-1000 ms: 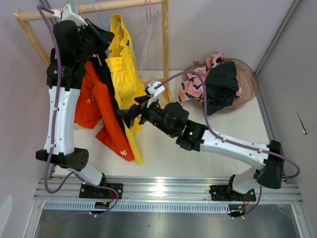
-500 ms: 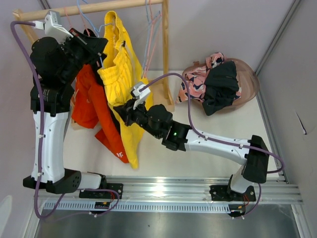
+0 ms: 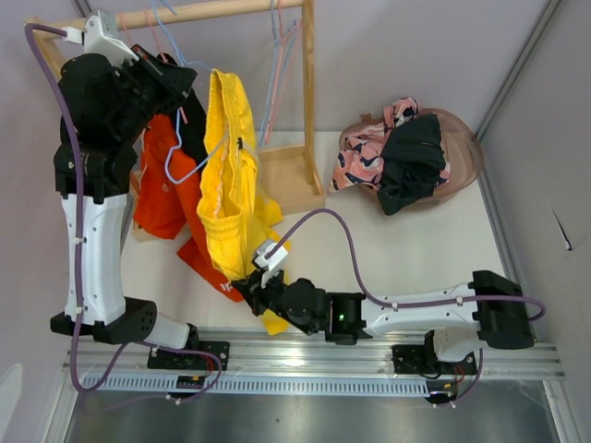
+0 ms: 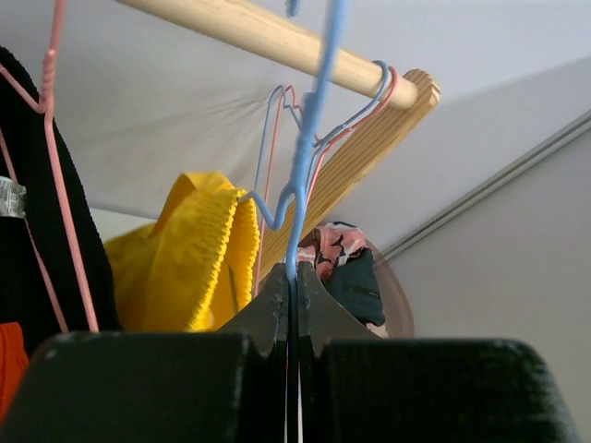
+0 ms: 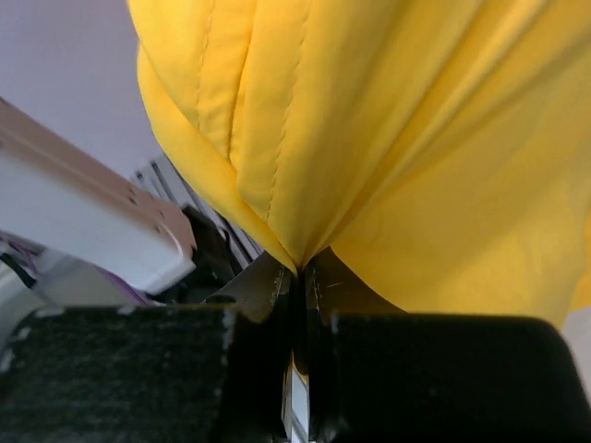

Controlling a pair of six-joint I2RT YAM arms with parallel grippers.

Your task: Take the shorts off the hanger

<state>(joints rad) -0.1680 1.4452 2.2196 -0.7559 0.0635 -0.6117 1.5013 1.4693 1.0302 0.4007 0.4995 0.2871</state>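
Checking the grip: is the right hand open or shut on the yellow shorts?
Shut. The right hand has its tips closed, pinching a fold of the yellow shorts.

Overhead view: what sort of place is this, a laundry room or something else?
Most likely a robot test cell in a lab, not a home: the left arm and right arm are bolted to a metal rail, plain panels wall in the table, and a wooden rack carries wire hangers.

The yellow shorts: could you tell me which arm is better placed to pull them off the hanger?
Right, probably. The right gripper has its jaws shut on the yellow shorts, while the left gripper is shut on the blue hanger wire, holding it.
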